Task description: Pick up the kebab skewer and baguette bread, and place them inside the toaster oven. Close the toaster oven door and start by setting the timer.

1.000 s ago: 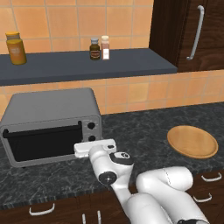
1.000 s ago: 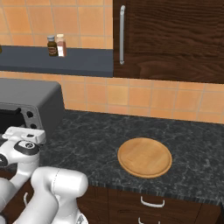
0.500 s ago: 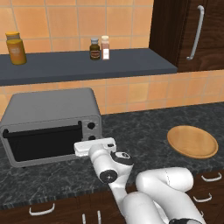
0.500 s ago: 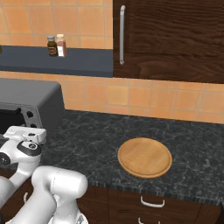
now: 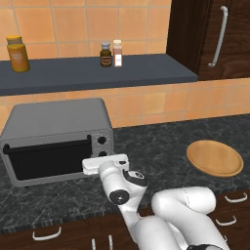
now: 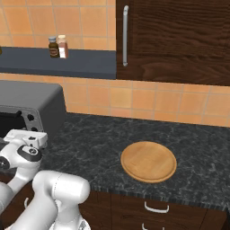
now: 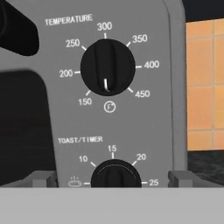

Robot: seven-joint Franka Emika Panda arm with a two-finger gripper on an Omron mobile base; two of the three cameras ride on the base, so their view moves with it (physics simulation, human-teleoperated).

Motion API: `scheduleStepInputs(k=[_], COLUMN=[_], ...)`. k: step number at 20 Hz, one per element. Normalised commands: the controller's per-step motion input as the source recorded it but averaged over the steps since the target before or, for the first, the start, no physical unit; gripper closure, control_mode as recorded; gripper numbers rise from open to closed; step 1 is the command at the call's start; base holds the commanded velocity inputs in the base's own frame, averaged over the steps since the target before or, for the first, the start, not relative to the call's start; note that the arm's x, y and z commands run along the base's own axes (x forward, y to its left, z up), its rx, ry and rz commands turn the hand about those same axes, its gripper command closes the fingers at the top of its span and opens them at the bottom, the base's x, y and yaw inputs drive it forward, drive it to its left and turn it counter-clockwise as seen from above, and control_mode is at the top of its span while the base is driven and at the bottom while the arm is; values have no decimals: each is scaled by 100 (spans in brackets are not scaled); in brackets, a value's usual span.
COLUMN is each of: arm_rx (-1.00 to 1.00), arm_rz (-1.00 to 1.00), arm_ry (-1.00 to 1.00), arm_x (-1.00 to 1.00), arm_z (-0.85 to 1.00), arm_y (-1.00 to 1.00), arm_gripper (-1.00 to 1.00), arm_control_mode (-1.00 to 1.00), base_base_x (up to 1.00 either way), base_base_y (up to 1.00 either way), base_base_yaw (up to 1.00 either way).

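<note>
At the left end of the dark stone counter (image 5: 161, 141) stood the toaster oven (image 5: 57, 139), its door (image 5: 46, 157) shut upright, and the pincer (image 7: 113, 178) hung just in front of its right panel with both tips spread wide apart, clamped on nothing. Between those tips sat the timer knob (image 7: 115, 174), marked 10, 15, 20 and 25, with the temperature knob (image 7: 107, 67) above it. Well to the right lay a round wooden plate (image 5: 215, 157). On the shelf (image 5: 97, 73) above stood 2 small bottles (image 5: 111, 53) and an orange jar (image 5: 17, 53).
</note>
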Motion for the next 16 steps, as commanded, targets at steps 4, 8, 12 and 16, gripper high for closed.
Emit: scheduleStepInputs(k=[4,8,12,16], arm_rx=[0,0,0,2], arm_rz=[0,0,0,0], arm_ry=[0,0,0,0], arm_x=[2,0,0,0], arm_z=[-1,0,0,-1], arm_y=[0,0,0,0], arm_gripper=[-100,100,100,100], arm_control_mode=[-100,-100,-100,-100], base_base_x=[0,0,0,0], base_base_y=[0,0,0,0], base_base_yaw=[0,0,0,0])
